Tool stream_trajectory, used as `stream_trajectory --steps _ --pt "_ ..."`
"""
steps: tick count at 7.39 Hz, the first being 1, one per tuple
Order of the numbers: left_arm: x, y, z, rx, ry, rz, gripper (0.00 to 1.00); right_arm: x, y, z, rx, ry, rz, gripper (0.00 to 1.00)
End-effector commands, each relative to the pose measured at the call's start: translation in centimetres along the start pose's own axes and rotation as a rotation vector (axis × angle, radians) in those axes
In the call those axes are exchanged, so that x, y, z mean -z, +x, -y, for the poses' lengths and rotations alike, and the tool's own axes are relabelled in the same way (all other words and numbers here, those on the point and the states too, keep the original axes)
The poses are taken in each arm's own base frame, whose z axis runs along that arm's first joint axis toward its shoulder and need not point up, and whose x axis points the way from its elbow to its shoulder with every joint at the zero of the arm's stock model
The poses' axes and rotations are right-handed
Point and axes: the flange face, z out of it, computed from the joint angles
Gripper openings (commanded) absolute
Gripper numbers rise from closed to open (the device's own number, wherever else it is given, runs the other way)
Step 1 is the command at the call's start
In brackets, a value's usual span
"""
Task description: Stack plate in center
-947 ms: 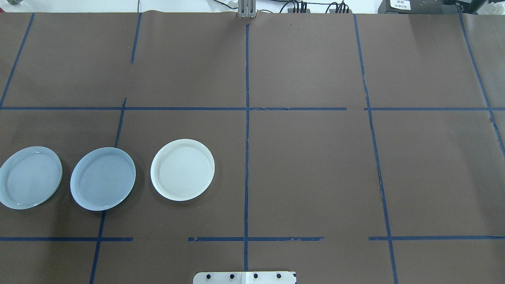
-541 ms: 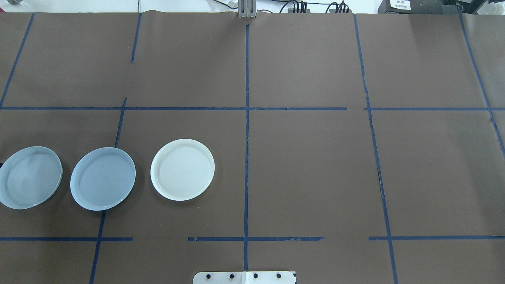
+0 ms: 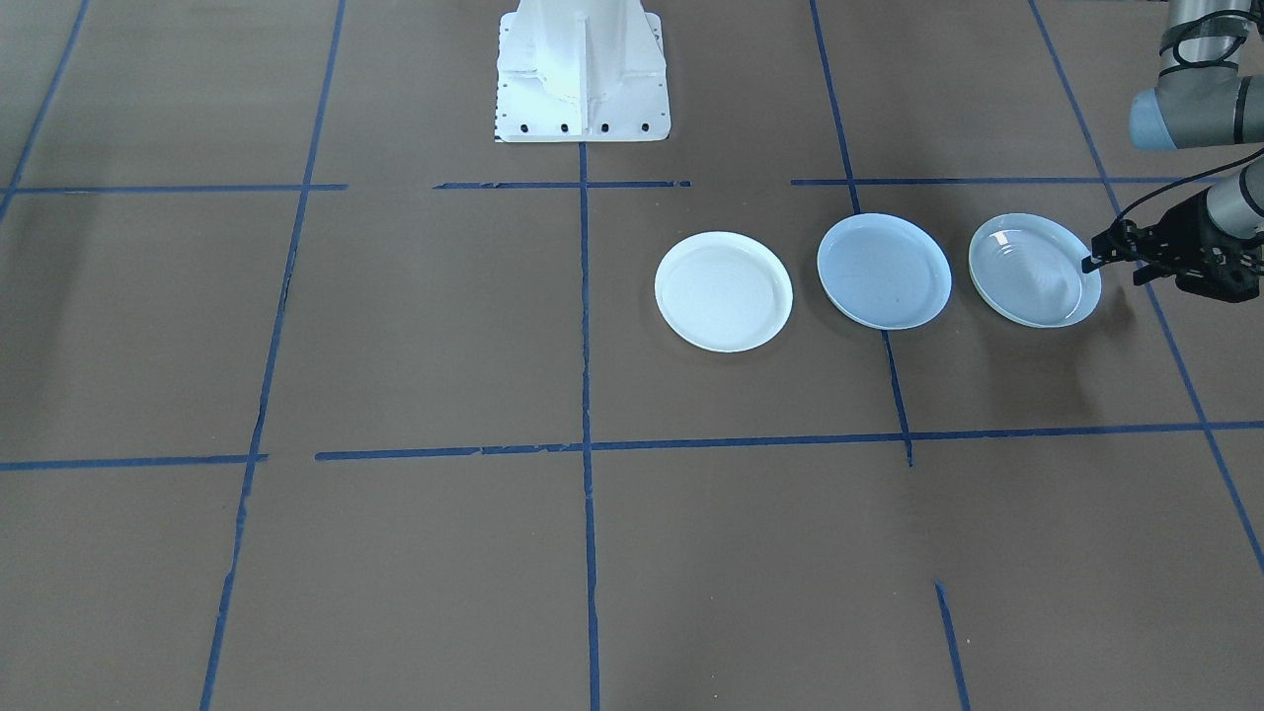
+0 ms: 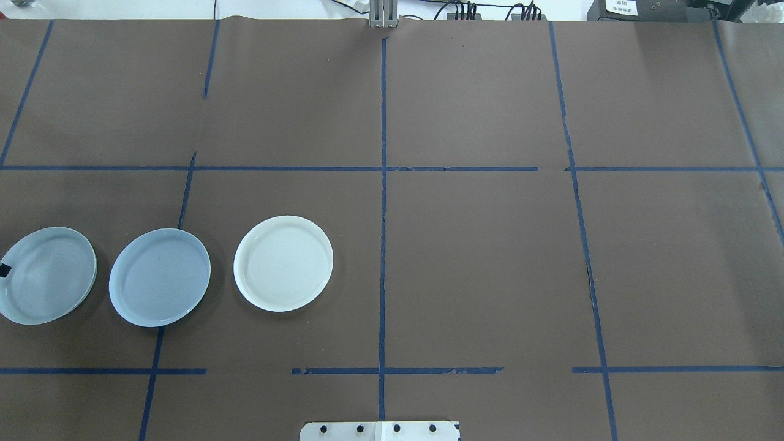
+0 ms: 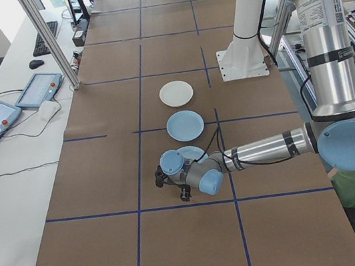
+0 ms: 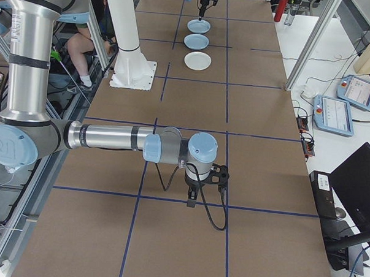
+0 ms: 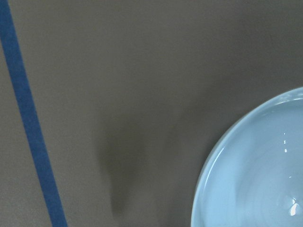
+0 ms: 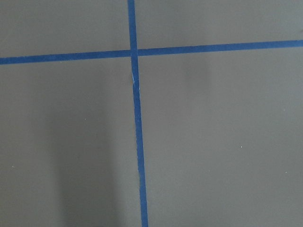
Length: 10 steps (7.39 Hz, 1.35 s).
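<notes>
My left tool (image 3: 1089, 263) sits low at the outer edge of the rippled plate (image 3: 1034, 270), its fingertips just reaching the rim. The jaws appear parted, one finger over the rim, and nothing is gripped yet. The center plate (image 3: 884, 271), the light-blue matte one I take as the stack's base, lies straight beyond the rippled plate from the tool, along the row of three. The white plate (image 3: 723, 291) is farther still on the same line.

That line is what the coming move turns on, I judge. The rippled plate must be taken by its rim, then carried away from the tool's side over its neighbour, which is near but apart from it. The plates are round, so no long axis matters; only the raised rim offers a hold.

The rippled plate is glossy, with concentric rings and bright highlights, so it probably slips easily. The center plate looks smooth and dull. The tabletop (image 3: 395, 326) is brown paper with blue tape lines.

My right tool (image 6: 202, 187) hangs far from all plates over a tape crossing; whether it is parted I cannot tell.
</notes>
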Motion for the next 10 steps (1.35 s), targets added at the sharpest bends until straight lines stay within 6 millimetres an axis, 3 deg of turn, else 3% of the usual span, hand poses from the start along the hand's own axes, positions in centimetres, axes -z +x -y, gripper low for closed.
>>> stream_trajectory --steps 1,5,6,7,8,10 --pt "-0.35 0.30 0.01 -0.004 -0.009 -0.003 0.45 0.00 0.00 0.00 0.000 0.000 0.000 1.00" --pt "-0.23 0.63 0.37 -0.008 -0.005 -0.007 0.45 0.00 0.00 0.00 0.000 0.000 0.000 1.00" --pt "-0.24 0.63 0.36 -0.007 -0.007 -0.008 0.35 0.00 0.00 0.00 0.000 0.000 0.000 1.00" --pt "-0.22 0.66 0.38 -0.006 -0.008 -0.008 0.11 0.00 0.00 0.00 0.000 0.000 0.000 1.00" --pt "-0.26 0.62 0.35 -0.001 -0.012 -0.008 0.00 0.00 0.00 0.00 0.000 0.000 0.000 1.00" --pt "-0.35 0.50 0.12 0.002 -0.018 -0.014 0.00 0.00 0.00 0.00 0.000 0.000 0.000 1.00"
